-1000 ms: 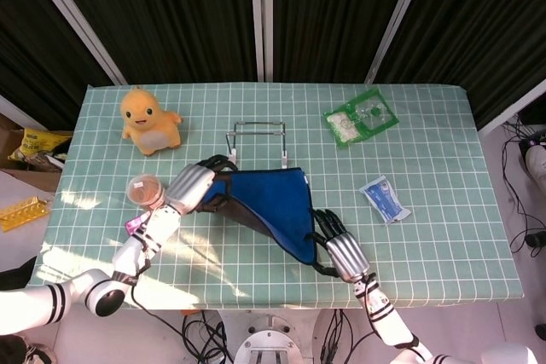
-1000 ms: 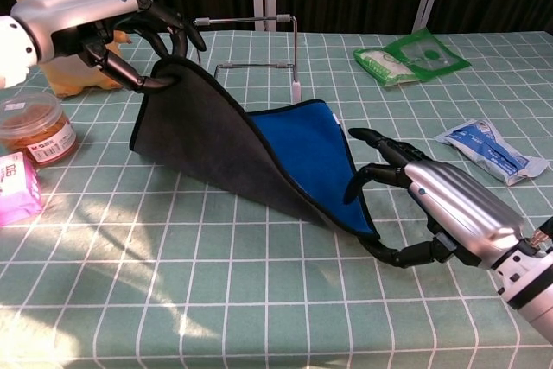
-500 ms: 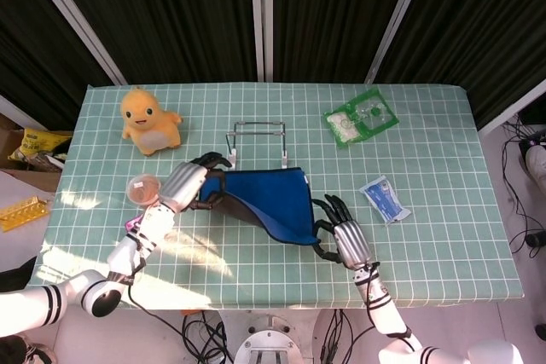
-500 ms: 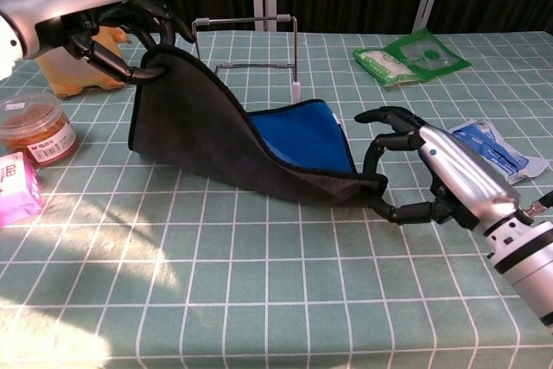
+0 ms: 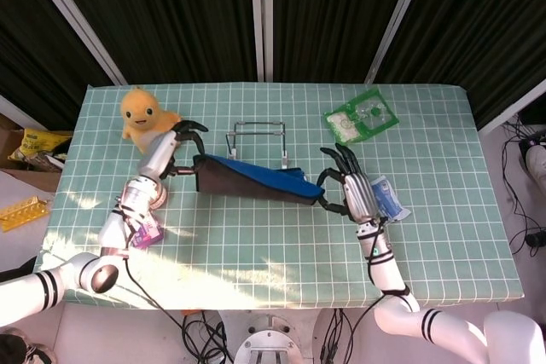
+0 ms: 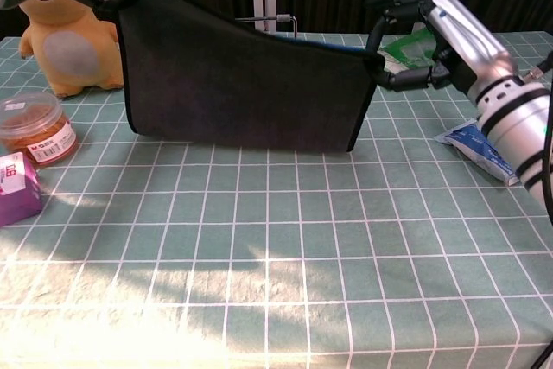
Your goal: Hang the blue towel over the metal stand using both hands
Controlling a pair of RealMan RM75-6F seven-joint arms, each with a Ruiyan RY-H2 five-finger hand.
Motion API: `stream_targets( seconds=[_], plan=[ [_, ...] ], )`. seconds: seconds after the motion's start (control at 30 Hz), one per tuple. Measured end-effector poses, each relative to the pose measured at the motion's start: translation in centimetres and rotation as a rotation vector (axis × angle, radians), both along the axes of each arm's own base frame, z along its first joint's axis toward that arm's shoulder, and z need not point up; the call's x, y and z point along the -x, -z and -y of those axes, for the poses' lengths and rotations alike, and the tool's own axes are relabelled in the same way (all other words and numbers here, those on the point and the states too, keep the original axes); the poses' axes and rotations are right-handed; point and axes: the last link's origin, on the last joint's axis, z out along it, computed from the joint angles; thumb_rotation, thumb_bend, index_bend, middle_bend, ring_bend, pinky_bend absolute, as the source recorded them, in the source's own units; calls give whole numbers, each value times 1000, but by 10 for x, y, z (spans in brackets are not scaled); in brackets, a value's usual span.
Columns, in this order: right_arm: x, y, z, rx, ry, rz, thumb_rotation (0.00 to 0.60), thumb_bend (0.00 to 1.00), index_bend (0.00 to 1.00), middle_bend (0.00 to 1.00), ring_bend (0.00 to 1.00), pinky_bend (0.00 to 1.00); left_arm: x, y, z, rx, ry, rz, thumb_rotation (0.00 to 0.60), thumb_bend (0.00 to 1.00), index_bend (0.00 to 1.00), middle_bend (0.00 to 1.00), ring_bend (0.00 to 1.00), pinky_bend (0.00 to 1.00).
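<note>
The dark-backed blue cloth towel (image 5: 252, 182) hangs stretched between the left robot hand (image 5: 171, 149) and right robot hand (image 5: 348, 191), each pinching a corner, seemingly just short of the thin wire metal stand (image 5: 258, 135) beyond.

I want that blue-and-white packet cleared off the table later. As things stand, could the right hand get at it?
Probably not yet. The blue-and-white packet lies uncovered just beside the right hand, but that hand is gripping one corner of the blue towel, stretched across to the left hand.
</note>
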Motion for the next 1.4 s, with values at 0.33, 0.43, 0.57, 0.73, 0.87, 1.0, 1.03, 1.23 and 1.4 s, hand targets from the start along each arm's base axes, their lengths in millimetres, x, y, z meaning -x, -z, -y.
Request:
stream_targets(
  seconds=[0.33, 0.43, 0.57, 0.73, 0.87, 1.0, 1.03, 1.23, 1.4],
  plan=[
    [-60, -22, 89, 18, 13, -36, 600, 503, 1000, 173, 0, 0, 10, -27, -63, 20, -194, 90, 600, 473, 843, 273, 146, 300],
    [-73, -24, 115, 36, 26, -81, 600, 506, 1000, 179, 0, 0, 14, -34, -84, 21, -262, 116, 600, 477, 846, 283, 146, 300],
    [-84, -27, 150, 58, 69, -155, 600, 498, 991, 194, 0, 0, 19, -38, -111, 28, -354, 160, 600, 475, 768, 298, 156, 298],
    [-77, -28, 189, 17, 186, -278, 600, 313, 52, 0, 0, 0, 20, -35, -132, 102, -425, 188, 596, 383, 11, 117, 161, 221],
    [-80, -24, 210, -74, 267, -350, 600, 93, 0, 0, 0, 0, 19, -27, -140, 169, -442, 174, 510, 254, 0, 37, 125, 167],
    [-96, -18, 219, -162, 297, -396, 600, 20, 0, 0, 0, 0, 26, -38, -153, 136, -462, 135, 468, 178, 0, 0, 92, 139],
    [-99, -18, 220, -172, 299, -399, 600, 16, 0, 0, 0, 0, 25, -36, -154, 148, -462, 123, 468, 161, 0, 0, 90, 137],
    [-100, -22, 221, -164, 300, -352, 600, 41, 0, 0, 0, 0, 18, -35, -155, 160, -444, 102, 365, 100, 0, 0, 67, 135],
    [-93, -25, 217, -145, 267, -331, 600, 89, 0, 0, 0, 0, 4, -35, -147, 155, -388, 92, 192, 95, 0, 0, 61, 143]
  ],
)
